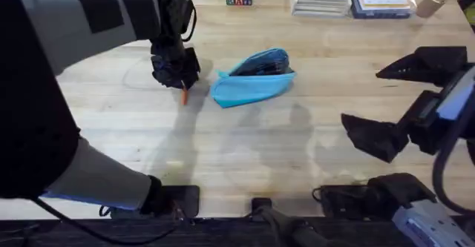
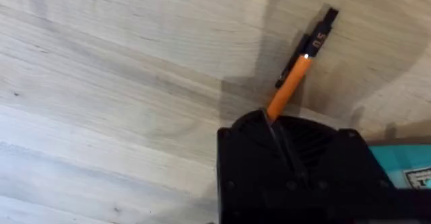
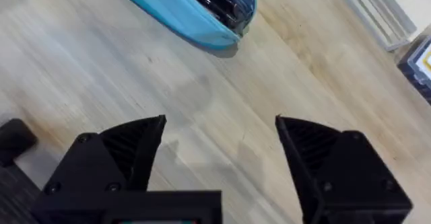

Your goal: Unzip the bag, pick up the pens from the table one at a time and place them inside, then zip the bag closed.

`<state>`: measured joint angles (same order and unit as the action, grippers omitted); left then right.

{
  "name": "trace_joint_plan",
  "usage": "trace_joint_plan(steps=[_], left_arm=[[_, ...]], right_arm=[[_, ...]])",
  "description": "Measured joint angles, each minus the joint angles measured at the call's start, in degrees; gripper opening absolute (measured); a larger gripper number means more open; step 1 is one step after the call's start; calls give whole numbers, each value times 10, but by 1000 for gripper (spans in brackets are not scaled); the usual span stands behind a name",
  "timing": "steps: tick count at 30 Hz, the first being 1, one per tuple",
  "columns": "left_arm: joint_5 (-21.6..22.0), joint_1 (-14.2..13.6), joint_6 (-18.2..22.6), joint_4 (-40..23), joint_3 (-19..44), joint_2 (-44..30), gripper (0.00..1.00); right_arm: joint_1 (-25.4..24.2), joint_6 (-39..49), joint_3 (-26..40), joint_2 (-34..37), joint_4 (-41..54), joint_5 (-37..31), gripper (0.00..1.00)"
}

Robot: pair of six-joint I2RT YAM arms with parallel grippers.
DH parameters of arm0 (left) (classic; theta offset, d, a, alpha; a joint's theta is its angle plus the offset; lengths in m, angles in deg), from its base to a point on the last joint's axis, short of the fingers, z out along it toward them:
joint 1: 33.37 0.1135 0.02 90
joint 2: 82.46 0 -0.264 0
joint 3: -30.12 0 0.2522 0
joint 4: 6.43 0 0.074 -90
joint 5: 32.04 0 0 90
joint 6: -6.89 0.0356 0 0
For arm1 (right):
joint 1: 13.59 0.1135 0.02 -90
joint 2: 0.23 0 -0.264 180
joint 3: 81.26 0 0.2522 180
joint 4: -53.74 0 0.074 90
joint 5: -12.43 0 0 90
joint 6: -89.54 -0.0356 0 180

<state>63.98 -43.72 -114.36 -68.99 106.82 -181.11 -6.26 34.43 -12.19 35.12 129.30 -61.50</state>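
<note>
while the broad wooden table stretches pale under everything, the left arm reaches in from about eight o'clock, its gripper lowered to the boards toward ten o'clock of the table's middle, fingers pinched tight on the orange pen, whose dark tip points away over the wood. just beside it, at three o'clock from that gripper, lies the light blue bag, its zipper gaping with dark contents showing inside. off at four o'clock the right gripper hangs above bare planks, jaws spread wide and holding nothing, well apart from the bag.
</note>
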Motion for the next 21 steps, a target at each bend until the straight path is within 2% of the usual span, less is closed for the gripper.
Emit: trace_joint_plan(steps=[7,11,21], left_arm=[[12,0,1,4,0,8,45],[19,0,11,5,0,57,45],[29,0,98,2,0,215,45]], right_arm=[[0,0,0,0,0,0,997],[0,0,0,0,0,0,996],[0,0,0,0,0,0,996]])
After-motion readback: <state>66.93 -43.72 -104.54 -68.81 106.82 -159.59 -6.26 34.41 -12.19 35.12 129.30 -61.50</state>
